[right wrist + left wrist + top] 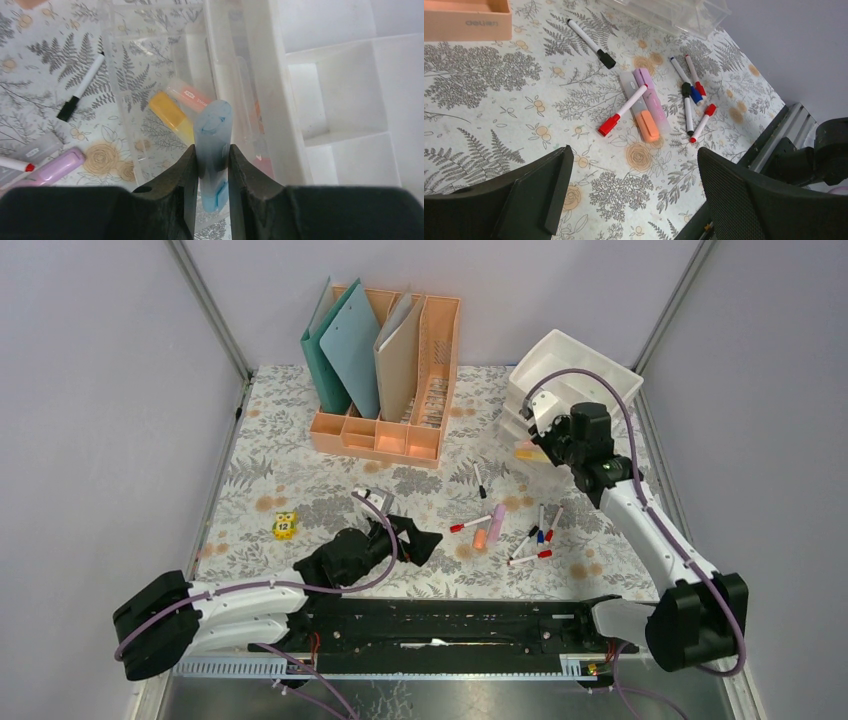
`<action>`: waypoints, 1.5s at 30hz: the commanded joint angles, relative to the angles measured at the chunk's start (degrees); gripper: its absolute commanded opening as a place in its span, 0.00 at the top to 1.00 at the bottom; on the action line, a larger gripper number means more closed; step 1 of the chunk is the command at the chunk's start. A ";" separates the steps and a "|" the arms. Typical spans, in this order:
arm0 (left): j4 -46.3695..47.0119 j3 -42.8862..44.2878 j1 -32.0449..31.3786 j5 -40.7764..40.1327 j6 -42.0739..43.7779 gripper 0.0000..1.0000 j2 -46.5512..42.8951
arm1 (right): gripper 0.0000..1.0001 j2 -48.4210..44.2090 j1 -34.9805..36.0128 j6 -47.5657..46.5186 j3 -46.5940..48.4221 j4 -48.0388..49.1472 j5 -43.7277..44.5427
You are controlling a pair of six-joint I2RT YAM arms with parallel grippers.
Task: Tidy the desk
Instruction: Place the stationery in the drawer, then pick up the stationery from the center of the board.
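The desk (300, 450) is covered in a fern-and-flower cloth. My right gripper (212, 152) is shut on a pale blue highlighter (213, 125), held over the open clear drawer (125, 75) of the white drawer unit (570, 370). A yellow highlighter (172, 112) and a pink one (190, 97) lie in that drawer. My left gripper (634, 165) hangs open and empty well above the cloth, short of a red-capped marker (621, 111), an orange highlighter (646, 125) and a purple highlighter (651, 95). In the top view, the left gripper (405, 535) is at centre front and the right gripper (545, 445) at the drawer.
A black-capped marker (589, 42) and a cluster of several thin markers (691, 95) lie on the cloth. A peach file rack (385, 430) with folders stands at the back. A yellow owl figure (285, 526) sits front left. The black rail (450, 625) runs along the near edge.
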 commanded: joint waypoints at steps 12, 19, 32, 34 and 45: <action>0.08 -0.77 0.25 10.57 -0.42 0.01 -5.05 | 0.32 3.10 0.32 1.57 8.32 -2.63 -0.70; 4.38 0.86 0.25 17.14 -2.45 0.01 -1.25 | 0.32 -2.47 0.32 1.57 10.54 -2.63 -0.70; 7.46 14.12 -3.09 17.58 -9.10 0.01 23.04 | 0.24 -12.79 -4.85 18.39 -3.49 -7.08 -39.51; 3.80 17.88 -4.34 14.03 -8.57 0.01 26.15 | 0.23 -13.06 -5.39 18.77 -3.64 -6.78 -38.88; -16.52 39.13 -8.84 0.25 -5.45 0.05 41.96 | 0.22 -14.67 -7.61 24.46 -5.15 -2.42 -29.34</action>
